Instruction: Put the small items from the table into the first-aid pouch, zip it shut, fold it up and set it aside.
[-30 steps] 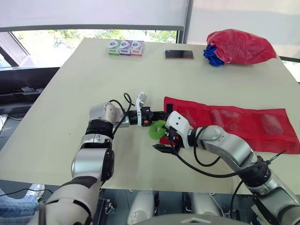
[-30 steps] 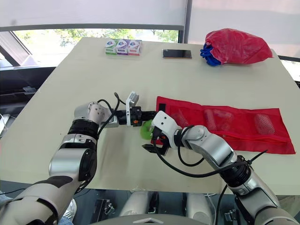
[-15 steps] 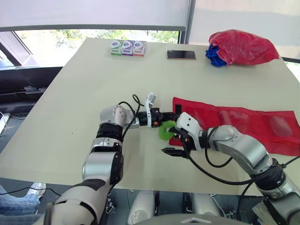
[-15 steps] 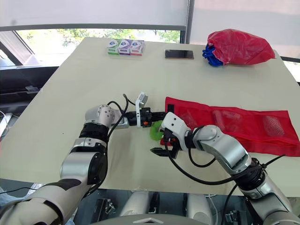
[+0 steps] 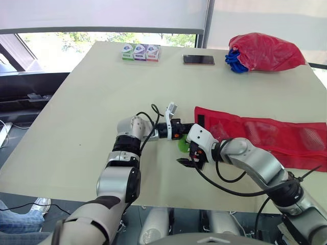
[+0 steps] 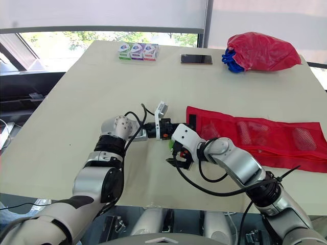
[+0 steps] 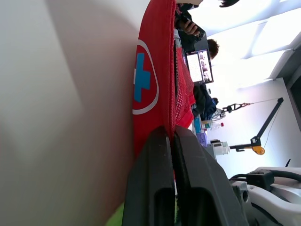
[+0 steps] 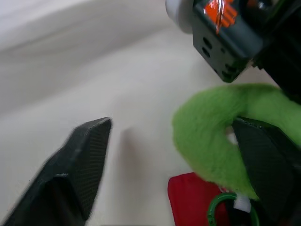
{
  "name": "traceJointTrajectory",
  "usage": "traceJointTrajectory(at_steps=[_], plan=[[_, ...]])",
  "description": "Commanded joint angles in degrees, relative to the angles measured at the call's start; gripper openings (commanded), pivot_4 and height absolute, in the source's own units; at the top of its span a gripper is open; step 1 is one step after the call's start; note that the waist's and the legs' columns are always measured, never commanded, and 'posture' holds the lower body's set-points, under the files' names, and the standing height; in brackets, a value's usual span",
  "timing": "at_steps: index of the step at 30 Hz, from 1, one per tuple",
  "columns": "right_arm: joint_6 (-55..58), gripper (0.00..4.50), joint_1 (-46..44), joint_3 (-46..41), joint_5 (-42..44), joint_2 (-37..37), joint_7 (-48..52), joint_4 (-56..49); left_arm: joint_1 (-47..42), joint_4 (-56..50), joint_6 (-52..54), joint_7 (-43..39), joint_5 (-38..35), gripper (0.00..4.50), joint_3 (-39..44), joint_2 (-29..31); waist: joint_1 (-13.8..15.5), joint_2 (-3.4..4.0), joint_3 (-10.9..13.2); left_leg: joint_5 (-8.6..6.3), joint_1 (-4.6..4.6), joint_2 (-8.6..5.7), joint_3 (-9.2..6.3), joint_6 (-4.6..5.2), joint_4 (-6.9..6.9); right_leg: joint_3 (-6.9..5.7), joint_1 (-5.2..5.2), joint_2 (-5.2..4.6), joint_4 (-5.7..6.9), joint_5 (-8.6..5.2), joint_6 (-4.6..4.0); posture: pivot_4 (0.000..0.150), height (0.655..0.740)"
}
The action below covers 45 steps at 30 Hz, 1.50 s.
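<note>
Both at pouch [image 5: 265,130] | left end effector [image 7: 171,131] pressed together | right end effector [image 8: 170,125] spread — wrist view: green ring [image 8: 211,117] against finger [image 8: 270,165]

A beige table [image 5: 82,102] is seen, on which an unfolded red first-aid pouch [image 5: 265,133] is laid. Beyond the pouch, a phone [image 5: 199,59], a bunched red bag [image 5: 263,52] and three small boxes [image 5: 140,52] are set.

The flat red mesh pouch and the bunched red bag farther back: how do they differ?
The flat red mesh pouch lies spread in a long strip; the bunched red bag sits heaped. The left gripper pinches the pouch's end; nothing touches the bag. Blue cord shows at the bag alone. Both are red.
</note>
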Motion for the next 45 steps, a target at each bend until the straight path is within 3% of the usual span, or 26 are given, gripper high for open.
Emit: traceJointTrajectory(at_steps=[1, 5, 6, 12, 19, 23, 35, 45], plan=[[1.4, 2.28, 1.5, 2.4, -1.2, -2.3, 1.3, -0.8, 0.0, 1.9, 0.8, -0.1, -0.1, 0.0, -2.0, -2.1, 0.0, 0.01, 0.0, 0.0, 0.0, -0.01, -0.01, 0.0, 0.0, 0.0, 0.0, 0.0, -0.02, 0.0, 0.0, 0.15, 0.74], [2.2, 0.14, 1.6, 3.4, -1.5, -5.0, 3.5, -2.3, -0.1, 2.2, 0.7, -0.4, 0.2, 0.0, -2.2, -1.6, 0.0, 0.06, -0.1, 0.0, 0.0, -0.01, -0.03, 0.01, 0.0, -0.02, 0.01, 0.0, -0.04, 0.0, 0.01, 0.15, 0.74], [2.2, 0.03, 1.6, 3.2, -1.5, -5.3, 3.7, -2.5, -0.1, 2.3, 0.5, -0.5, 0.3, 0.0, -2.3, -1.4, 0.0, 0.05, -0.1, 0.0, 0.0, -0.01, -0.04, 0.01, 0.0, -0.03, 0.02, 0.01, -0.04, 0.0, 0.01, 0.15, 0.74], [0.2, 0.03, 3.1, -2.1, 1.0, -4.4, 4.7, -3.7, -0.5, 3.2, -0.9, -1.1, 0.8, 0.0, -2.7, -0.6, 0.0, 0.08, -0.1, -0.01, 0.0, -0.01, -0.12, 0.01, 0.0, -0.11, 0.03, 0.01, -0.07, -0.01, 0.01, 0.15, 0.74], [-4.2, 0.03, 11.5, -18.5, 10.4, 0.1, 5.5, -7.5, -0.6, 4.0, -2.7, -2.7, 1.4, 0.0, -3.1, 1.5, -0.2, 0.09, -0.1, -0.02, -0.03, 0.0, -0.23, 0.03, 0.0, -0.18, 0.07, 0.0, -0.05, 0.0, 0.01, 0.15, 0.74], [-12.1, 0.03, 21.1, -29.1, 17.1, 5.5, 5.3, -9.4, 0.9, 2.2, -4.4, -5.5, 2.5, 0.0, -5.7, 4.3, -0.5, 0.1, -0.1, -0.09, -0.03, 0.06, -0.29, 0.16, -0.02, -0.17, 0.08, 0.04, -0.04, 0.0, 0.02, 0.15, 0.74], [-18.0, 0.03, 33.2, -39.1, 24.0, 15.2, -5.5, -10.5, 5.9, -5.6, -11.2, -16.2, 5.1, 0.0, -16.8, 13.7, -2.1, 0.18, -0.1, 0.01, 0.06, 0.44, -0.23, -0.02, -0.16, 0.12, -0.06, 0.11, 0.04, -0.12, -0.29, 0.15, 0.74], [-20.1, 0.03, 40.0, -42.6, 27.1, 12.7, -6.1, -11.9, 4.7, -0.6, -17.9, -18.0, 7.7, 0.0, -17.2, 17.5, -2.1, 0.2, -0.1, 0.0, 0.11, 0.47, -0.19, -0.01, -0.18, 0.13, -0.06, 0.08, 0.03, -0.13, -0.31, 0.15, 0.74]])
